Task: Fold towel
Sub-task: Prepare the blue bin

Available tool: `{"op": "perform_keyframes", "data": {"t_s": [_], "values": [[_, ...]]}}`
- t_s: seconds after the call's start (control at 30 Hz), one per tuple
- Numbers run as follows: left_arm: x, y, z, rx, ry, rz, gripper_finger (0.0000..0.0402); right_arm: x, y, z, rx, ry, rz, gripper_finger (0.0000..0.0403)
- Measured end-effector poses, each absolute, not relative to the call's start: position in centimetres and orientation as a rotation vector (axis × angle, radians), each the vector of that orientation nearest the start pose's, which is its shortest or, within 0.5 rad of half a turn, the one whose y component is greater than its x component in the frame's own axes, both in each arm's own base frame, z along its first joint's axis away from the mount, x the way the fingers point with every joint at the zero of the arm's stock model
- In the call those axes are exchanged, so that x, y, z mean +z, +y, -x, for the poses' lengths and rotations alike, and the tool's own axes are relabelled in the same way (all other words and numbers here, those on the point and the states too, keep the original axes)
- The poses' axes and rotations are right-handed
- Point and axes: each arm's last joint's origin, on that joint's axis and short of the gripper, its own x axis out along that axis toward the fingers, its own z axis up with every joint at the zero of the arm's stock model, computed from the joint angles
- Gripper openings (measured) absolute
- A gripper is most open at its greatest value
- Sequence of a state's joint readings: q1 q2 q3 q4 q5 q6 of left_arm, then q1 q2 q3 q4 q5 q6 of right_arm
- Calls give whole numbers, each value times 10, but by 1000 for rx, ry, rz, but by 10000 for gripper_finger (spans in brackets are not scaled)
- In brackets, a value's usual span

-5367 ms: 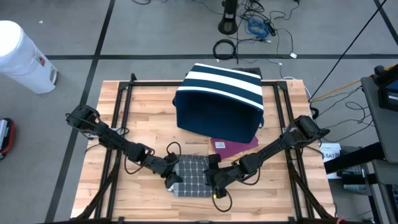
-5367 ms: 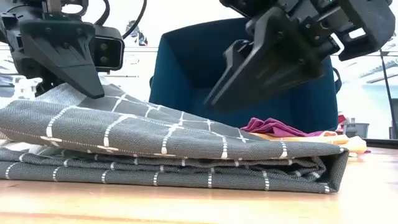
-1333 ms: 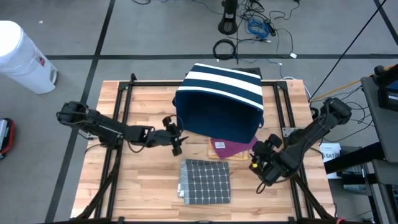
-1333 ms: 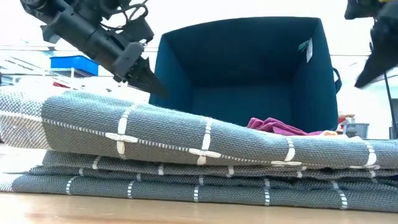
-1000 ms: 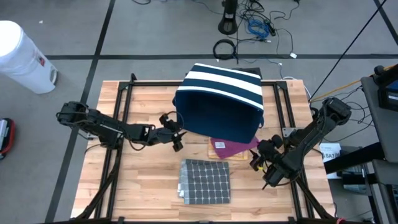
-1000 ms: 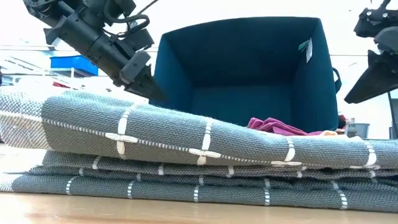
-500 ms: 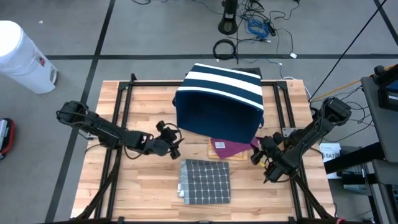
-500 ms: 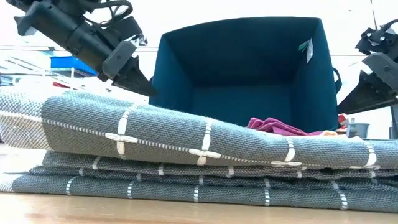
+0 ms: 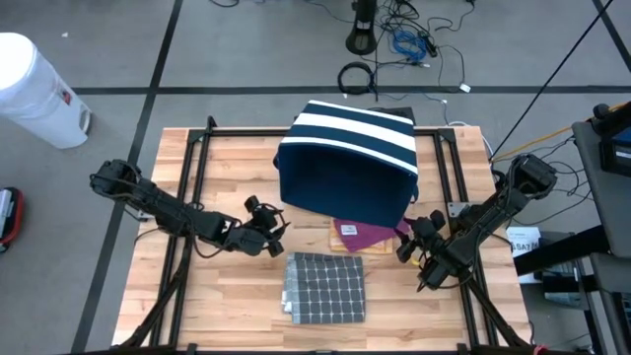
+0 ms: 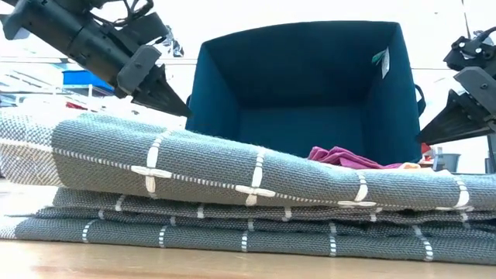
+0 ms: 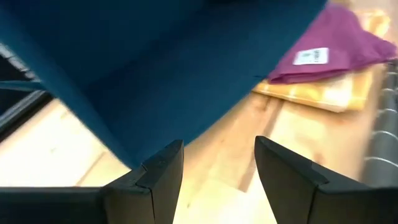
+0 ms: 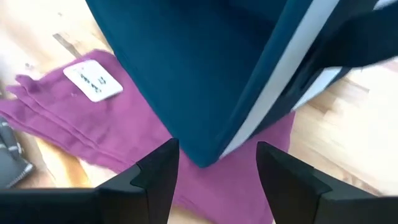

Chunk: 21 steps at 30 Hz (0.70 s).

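The grey towel (image 9: 325,288) with white grid lines lies folded in several layers near the table's front middle, and its top fold bulges up in the low view (image 10: 248,186). My left gripper (image 9: 280,235) hangs open above the table, just beyond the towel's far left corner, and points at the blue bin's near corner (image 11: 217,168). My right gripper (image 9: 405,243) hangs open to the right of the towel, near the bin's near right corner (image 12: 217,165). Neither gripper has anything between its fingers.
A blue bin (image 9: 347,158) with white stripes lies on its side at the table's far middle, its opening toward the towel. A purple cloth (image 9: 373,235) with a white label lies on a yellow cloth (image 11: 329,96) at the bin's mouth. A black frame (image 9: 187,187) runs along the table.
My left gripper has swung up and away from the towel, toward the bin. My right gripper has tipped. The towel has shifted a little to the right and toward the table's near edge.
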State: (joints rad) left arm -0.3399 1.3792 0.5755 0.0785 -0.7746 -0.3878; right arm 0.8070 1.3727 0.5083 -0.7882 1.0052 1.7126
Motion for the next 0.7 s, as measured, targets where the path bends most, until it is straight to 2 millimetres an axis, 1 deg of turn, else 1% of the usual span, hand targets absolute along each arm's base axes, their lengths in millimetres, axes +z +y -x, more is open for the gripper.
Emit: {"op": "perform_keyframes", "data": {"t_s": [0.2, 0.37, 0.5, 0.6, 0.7], "values": [[168, -58, -240, 624, 511, -8, 204, 133, 103, -133, -803, 474, -251, 201], [168, -56, -240, 642, 506, 10, 204, 133, 102, -133, -808, 473, -255, 201], [167, -55, -239, 646, 513, 11, 204, 133, 96, -135, -857, 476, -267, 201], [163, -55, -235, 663, 554, 1, 204, 133, 91, -137, -892, 496, -271, 201], [158, -53, -227, 718, 605, -25, 204, 132, 87, -138, -919, 501, -275, 196]]}}
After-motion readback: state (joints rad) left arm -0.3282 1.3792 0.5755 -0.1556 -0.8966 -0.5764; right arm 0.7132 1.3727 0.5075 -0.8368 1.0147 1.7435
